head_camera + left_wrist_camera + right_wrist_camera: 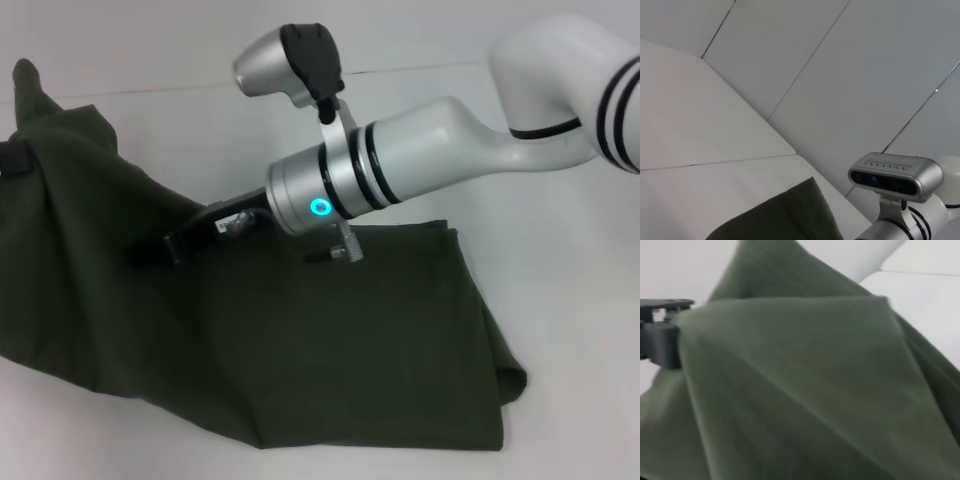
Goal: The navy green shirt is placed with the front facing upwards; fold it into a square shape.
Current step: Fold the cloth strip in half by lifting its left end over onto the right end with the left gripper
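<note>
The white table (570,330) is the broadest thing here, matte and smooth, with a thin seam line across its far part in the head view; the left wrist view shows the same pale surface meeting grey wall panels (865,75) cut by dark joints, which the head view does not show. On the table lies the navy green shirt (330,350), a large piece of soft, dull olive cloth with its plain side showing and no lettering in sight. Its nearer part lies flat with a fairly straight front edge and a rounded bulge at the right corner, while its left part rises in loose folds to a peak at the far left. The right wrist view fills almost wholly with this cloth seen close up, draped in long slanting ridges, and the left wrist view catches only one pointed green corner. The right arm (430,150), white and silver with black bands and a small glowing teal ring, reaches from the right across the middle of the shirt. The right gripper (168,248) is black and sits low at the raised fold; cloth is drawn up around it, yet whether the jaws are closed on the fabric cannot be told. The left gripper shows at the left edge of the head and right wrist views, holding the cloth; a silver camera bar (895,176) shows in the left wrist view.
</note>
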You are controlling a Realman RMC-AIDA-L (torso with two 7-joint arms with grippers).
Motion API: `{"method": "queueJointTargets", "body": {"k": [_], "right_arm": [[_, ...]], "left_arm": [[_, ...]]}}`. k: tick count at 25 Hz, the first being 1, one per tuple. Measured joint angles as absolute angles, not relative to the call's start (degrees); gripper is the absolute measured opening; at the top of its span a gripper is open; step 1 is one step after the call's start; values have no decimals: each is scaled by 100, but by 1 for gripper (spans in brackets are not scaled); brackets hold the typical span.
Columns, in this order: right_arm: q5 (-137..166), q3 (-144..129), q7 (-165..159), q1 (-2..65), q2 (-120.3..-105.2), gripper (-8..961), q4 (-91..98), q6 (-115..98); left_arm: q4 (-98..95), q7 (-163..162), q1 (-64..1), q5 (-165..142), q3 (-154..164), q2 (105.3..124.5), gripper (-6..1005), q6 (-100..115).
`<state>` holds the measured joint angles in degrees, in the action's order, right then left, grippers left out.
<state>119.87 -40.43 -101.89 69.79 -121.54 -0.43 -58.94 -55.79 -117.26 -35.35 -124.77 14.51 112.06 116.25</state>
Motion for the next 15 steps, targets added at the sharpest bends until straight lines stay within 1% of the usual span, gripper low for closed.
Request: {"method": "queueJointTargets", "body": {"k": [5, 8, 11, 15], "right_arm": [[11988, -3992, -10128, 7202, -12154, 78, -218, -5859], [11988, -3971, -10119, 7171, -12152, 79, -241, -5865], [11989, -3894, -10117, 6921, -12116, 81, -194, -5930], [11989, -3580, -10071, 6357, -12096, 83, 153, -6214]], "left_arm": [[-5573, -11719, -3542, -12469, 1484, 11205, 23, 11627], [-5568, -11716, -3542, -12469, 1493, 11206, 23, 11626], [-5601, -11753, -3528, -12441, 1452, 11206, 24, 11636], [-5611, -11804, -3490, -12330, 1437, 11206, 24, 11619]]}}
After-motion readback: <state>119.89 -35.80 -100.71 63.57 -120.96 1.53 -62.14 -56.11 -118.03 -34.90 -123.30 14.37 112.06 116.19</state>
